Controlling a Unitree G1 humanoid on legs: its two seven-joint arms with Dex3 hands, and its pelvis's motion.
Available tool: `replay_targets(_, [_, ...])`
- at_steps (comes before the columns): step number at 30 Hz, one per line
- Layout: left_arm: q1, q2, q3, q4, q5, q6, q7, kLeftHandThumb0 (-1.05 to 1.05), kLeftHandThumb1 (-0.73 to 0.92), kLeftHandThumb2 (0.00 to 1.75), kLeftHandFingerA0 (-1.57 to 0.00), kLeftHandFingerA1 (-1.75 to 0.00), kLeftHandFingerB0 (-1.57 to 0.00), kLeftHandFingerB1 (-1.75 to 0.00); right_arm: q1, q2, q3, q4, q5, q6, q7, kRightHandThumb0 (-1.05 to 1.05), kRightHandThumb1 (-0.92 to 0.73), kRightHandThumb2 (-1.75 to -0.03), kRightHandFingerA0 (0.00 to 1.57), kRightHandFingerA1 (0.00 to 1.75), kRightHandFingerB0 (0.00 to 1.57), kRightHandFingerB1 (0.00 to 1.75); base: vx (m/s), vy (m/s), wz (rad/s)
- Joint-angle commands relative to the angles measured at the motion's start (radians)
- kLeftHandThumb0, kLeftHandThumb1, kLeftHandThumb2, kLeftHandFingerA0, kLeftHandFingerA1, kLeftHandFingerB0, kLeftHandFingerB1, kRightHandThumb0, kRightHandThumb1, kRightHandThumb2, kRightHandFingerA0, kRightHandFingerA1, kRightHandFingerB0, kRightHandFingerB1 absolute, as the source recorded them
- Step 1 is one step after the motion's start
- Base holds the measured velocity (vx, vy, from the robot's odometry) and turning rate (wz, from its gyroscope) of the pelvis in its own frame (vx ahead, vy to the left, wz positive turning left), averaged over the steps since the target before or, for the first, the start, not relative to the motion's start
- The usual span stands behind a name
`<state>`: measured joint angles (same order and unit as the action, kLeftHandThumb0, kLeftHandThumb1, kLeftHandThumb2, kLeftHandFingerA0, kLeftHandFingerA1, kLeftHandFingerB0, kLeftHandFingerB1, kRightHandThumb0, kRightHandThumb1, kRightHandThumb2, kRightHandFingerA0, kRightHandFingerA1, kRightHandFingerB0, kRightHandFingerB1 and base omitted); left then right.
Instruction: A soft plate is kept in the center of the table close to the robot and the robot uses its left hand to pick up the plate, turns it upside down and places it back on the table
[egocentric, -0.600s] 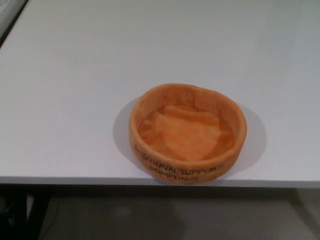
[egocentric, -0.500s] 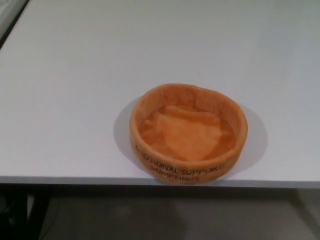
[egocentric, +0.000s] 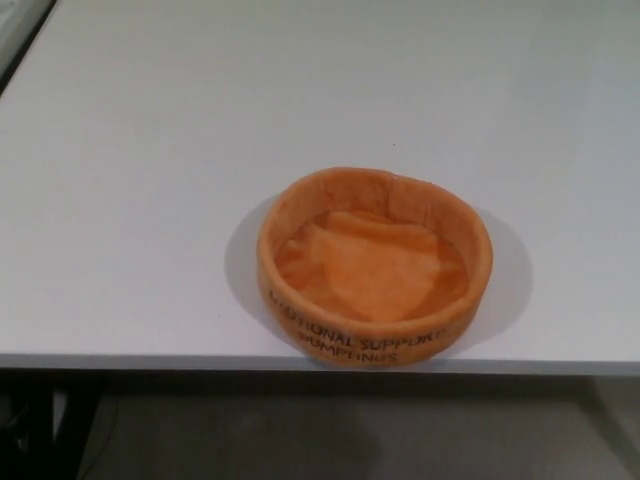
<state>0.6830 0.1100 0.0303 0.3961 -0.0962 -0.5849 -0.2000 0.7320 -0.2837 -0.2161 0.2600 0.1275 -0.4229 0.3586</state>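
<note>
Nothing has been moved since earlier: the orange soft plate (egocentric: 375, 268) is seen upright near the white counter (egocentric: 150, 200) edge. No hand is shown, so finger state cannot be told.

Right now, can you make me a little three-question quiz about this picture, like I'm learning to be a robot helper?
1. True or false: the orange plate is lying upside down on the white table.
2. Where does the plate sit? A) at the far edge of the table B) close to the near edge C) on the floor
3. Fill in: the black writing is on the plate's outer ____.

Key:
1. False. Its open side faces up, so you can see inside it.
2. B
3. Wall, on the side facing the camera.

No robot hand shows in the picture.
</note>
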Motion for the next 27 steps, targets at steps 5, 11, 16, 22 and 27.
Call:
replay_targets(5, [0.06,-0.03,0.04,-0.097,-0.369,-0.124,-0.337,-0.91,0.66,1.11,-0.01,-0.46,-0.04,-0.29,0.064,-0.042,-0.082,0.009,0.108,-0.31,0.138,-0.79,-0.76,-1.09,0.12,0.44,0.06,0.29,0.0,0.0,0.0])
replay_targets(11, [0.089,-0.045,0.07,-0.169,-0.363,-0.143,-0.305,-0.4,0.34,1.01,-0.01,-0.52,0.0,-0.49,0.051,-0.035,-0.08,0.035,0.086,-0.338,0.137,-0.82,-0.78,-1.13,0.15,0.46,0.04,0.26,0.0,0.0,0.0])
replay_targets(16, [0.087,-0.046,0.098,-0.236,-0.36,-0.115,-0.287,-0.4,0.32,1.0,-0.01,-0.52,0.0,-0.49,0.007,-0.042,-0.089,0.107,0.09,-0.362,0.148,-0.84,-0.79,-1.1,0.14,0.43,0.05,0.25,0.0,0.0,0.0])
replay_targets(22, [0.022,-0.063,0.188,-0.185,-0.414,-0.135,-0.315,-0.97,0.86,0.68,-0.13,-0.42,-0.15,-0.3,0.028,-0.032,-0.083,0.025,0.108,-0.347,0.154,-0.81,-0.78,-1.1,0.13,0.44,0.04,0.25,0.0,0.0,0.0])
replay_targets(27, [0.023,-0.068,0.224,-0.279,-0.485,-0.057,-0.325,-0.91,0.65,1.13,-0.07,-0.51,0.0,-0.39,-0.017,-0.043,-0.096,0.111,0.106,-0.402,0.159,-0.8,-0.81,-1.1,0.14,0.43,0.05,0.25,0.0,0.0,0.0])
